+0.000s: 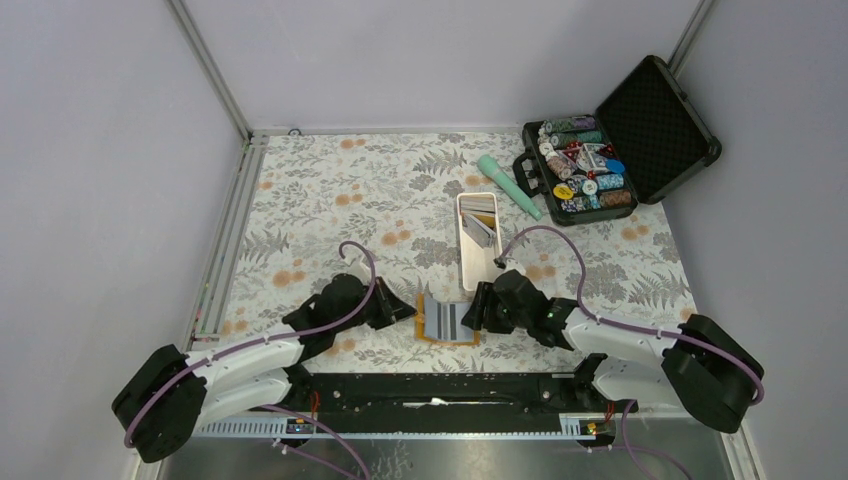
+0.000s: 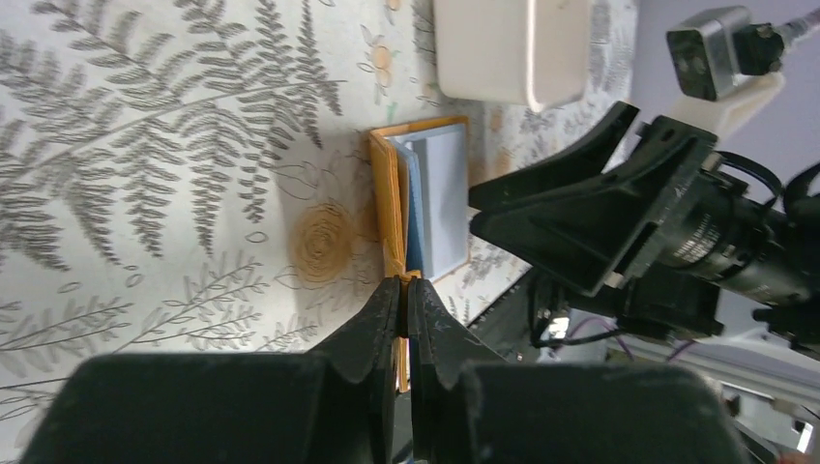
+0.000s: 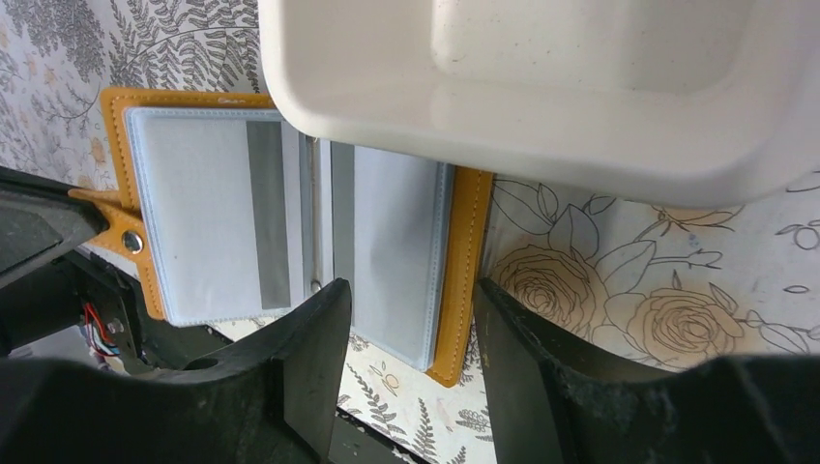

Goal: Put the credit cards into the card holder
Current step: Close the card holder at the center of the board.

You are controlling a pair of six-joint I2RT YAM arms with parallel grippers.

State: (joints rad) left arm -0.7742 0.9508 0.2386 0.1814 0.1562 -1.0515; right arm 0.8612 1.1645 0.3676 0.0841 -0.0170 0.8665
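1. In the top view the card holder lies open on the flowered tablecloth, its left side raised. It sits at lower centre of the frame, just below the near end of the long white tray.
2. The left gripper meets the holder from the left side of that frame. In the left wrist view its fingers are pressed together, with the holder's orange snap tab clamped between them.
3. The right wrist view shows the same tab with its metal snap at the left edge of the frame, the left finger's black tip resting against it.
4. The right gripper comes in from the right side of the top view. In its own view its fingers stand apart, either side of the lower edge of the holder's right-hand page. Whether they touch the page cannot be told.
5. The holder's orange cover frames two pale blue clear pockets. A grey band shows through each pocket, one either side of the centre fold.
6. The tray's rounded corner fills the upper part of the right wrist view and hides the top of the right-hand page.
7. The credit cards stand tilted inside the tray, in its upper half in the top view.
8. At upper right of the top view a black case stands open with poker chips in it. A teal cylinder lies between the case and the tray.
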